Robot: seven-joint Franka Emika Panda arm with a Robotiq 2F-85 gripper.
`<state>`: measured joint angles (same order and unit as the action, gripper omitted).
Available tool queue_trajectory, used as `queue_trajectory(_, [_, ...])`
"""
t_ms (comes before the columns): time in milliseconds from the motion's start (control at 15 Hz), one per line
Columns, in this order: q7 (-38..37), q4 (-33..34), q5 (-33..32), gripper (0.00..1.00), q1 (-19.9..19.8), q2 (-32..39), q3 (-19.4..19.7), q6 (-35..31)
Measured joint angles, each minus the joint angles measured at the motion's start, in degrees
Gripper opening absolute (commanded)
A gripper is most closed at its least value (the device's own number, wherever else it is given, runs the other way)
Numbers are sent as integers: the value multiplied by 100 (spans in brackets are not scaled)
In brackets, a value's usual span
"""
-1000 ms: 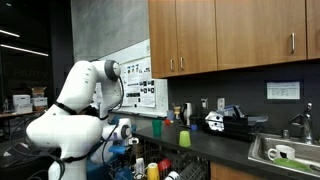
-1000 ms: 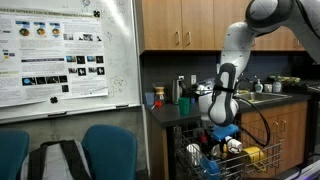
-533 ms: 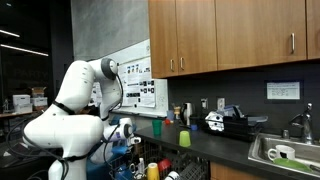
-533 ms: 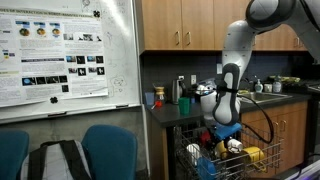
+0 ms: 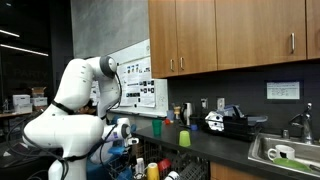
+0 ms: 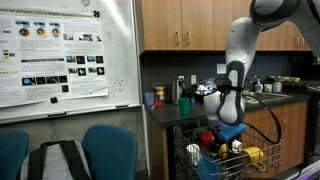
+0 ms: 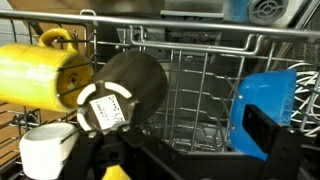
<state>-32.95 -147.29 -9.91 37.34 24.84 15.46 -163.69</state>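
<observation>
As it hangs over the rack (image 7: 200, 70), the gripper (image 7: 185, 142) gapes wide — yellow cup (image 7: 40, 75) beside

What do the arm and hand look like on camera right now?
The arm is glossy white, built of rounded segments with grey round joint caps. A black cable hangs beside its lower part. The hand is black, with blocky fingers. No markings are legible.

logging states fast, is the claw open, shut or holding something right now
Claw: open; its fingers are wide apart and empty, at the wire dish rack beside the dark round cup.
</observation>
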Motion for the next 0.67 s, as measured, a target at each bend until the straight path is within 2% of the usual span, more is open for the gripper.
queue_trajectory(333, [6, -114, -1, 100, -8, -277, -194, -11])
queue_trajectory(667, [64, -78, 14, 100, -220, -299, -697, -52])
